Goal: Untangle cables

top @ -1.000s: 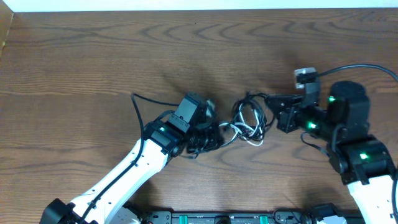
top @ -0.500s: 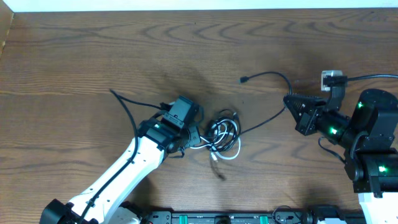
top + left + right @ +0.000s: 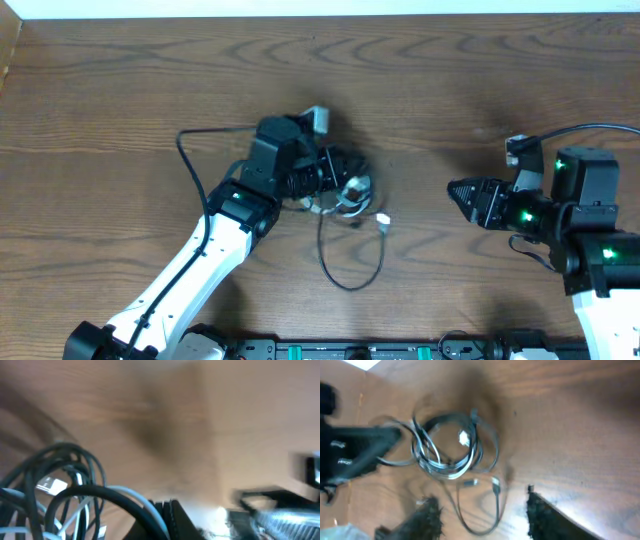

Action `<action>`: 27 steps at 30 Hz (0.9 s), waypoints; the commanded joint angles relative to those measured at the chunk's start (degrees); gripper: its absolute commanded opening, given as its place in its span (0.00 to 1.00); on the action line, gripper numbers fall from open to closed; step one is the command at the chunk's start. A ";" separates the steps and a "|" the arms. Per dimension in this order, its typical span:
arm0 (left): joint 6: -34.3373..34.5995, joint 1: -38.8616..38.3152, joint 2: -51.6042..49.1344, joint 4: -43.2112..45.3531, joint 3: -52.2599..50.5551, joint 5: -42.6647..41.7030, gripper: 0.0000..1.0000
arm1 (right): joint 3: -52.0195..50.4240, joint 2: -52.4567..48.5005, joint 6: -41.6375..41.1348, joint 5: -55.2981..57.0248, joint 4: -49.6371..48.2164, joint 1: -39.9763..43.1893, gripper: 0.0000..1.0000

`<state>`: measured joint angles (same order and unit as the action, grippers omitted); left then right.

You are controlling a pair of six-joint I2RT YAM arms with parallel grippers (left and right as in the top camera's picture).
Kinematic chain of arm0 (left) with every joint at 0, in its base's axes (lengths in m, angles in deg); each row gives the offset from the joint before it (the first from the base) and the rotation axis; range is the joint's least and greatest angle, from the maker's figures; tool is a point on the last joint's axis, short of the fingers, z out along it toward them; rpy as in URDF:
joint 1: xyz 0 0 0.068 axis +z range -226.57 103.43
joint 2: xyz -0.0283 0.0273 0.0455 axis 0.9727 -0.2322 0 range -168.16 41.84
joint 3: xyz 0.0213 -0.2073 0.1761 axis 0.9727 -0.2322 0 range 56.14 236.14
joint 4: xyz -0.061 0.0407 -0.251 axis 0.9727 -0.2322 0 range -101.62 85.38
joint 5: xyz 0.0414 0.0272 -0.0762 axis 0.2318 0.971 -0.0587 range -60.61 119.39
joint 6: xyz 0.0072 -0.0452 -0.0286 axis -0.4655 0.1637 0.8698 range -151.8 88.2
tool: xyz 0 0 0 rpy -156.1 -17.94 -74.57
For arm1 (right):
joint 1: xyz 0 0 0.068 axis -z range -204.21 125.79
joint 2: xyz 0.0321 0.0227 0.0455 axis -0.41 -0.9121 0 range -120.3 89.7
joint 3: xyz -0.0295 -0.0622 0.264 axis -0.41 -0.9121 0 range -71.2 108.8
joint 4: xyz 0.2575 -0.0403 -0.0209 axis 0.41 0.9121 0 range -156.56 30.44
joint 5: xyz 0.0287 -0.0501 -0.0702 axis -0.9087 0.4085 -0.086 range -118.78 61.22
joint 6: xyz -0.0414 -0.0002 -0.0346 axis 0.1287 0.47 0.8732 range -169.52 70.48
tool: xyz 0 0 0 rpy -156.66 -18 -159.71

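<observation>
Left gripper (image 3: 338,172) clamped shut on the cable tangle (image 3: 352,192) to anchor it, right gripper (image 3: 462,195) parted, empty, well apart (probably lining up on the slack black cable loop (image 3: 321,245)).

No words, numbers or signs can be read here. There are none to read on the cables (image 3: 348,195), and none on the table (image 3: 450,80) under them. Both wrist views are too blurry to show any letters.
</observation>
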<state>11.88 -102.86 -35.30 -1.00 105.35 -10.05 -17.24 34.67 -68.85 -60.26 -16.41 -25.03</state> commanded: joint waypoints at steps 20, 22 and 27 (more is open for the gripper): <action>11.15 0.17 0.11 32.06 0.52 -26.12 0.08 | 0.68 -11.82 -11.54 -5.27 -7.43 -4.07 0.60; 11.80 0.17 0.11 32.06 0.52 -26.10 0.08 | 0.68 -12.85 -11.85 -5.35 -9.01 -5.77 0.60; 16.33 0.17 0.11 33.09 0.52 -26.14 0.08 | 0.68 -14.97 -11.93 -4.07 -12.74 -9.77 0.62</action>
<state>25.00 -102.88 -35.41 30.80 105.26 -35.03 -17.24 20.53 -79.97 -64.02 -28.24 -33.18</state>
